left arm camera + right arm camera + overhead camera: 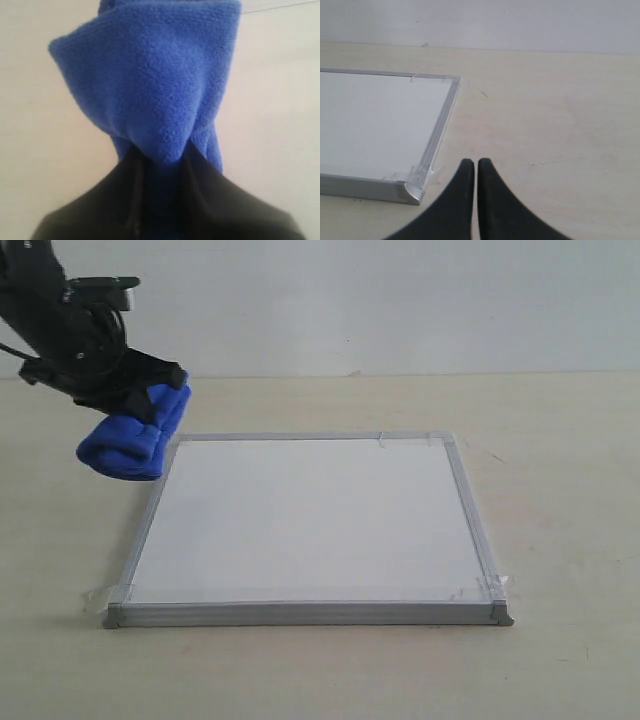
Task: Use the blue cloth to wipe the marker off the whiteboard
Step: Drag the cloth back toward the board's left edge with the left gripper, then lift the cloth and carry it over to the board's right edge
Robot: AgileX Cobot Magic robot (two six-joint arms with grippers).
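The whiteboard [310, 525] lies flat on the table, silver-framed with taped corners; its surface shows plain white and no red marker line is visible. My left gripper [150, 390] hangs above the table just off the board's far left corner, shut on the blue cloth [135, 435], which droops from it as a fluffy bundle. The left wrist view is filled by the blue cloth [150, 85] pinched between the black fingers [100, 200]. My right gripper [472, 162] is shut with nothing in it, over bare table beside the whiteboard's corner [415, 192]. It does not show in the exterior view.
The pale wooden table [560, 460] runs back to a white wall [400, 300]. Clear tape [495, 585] sticks out at the board's near corners.
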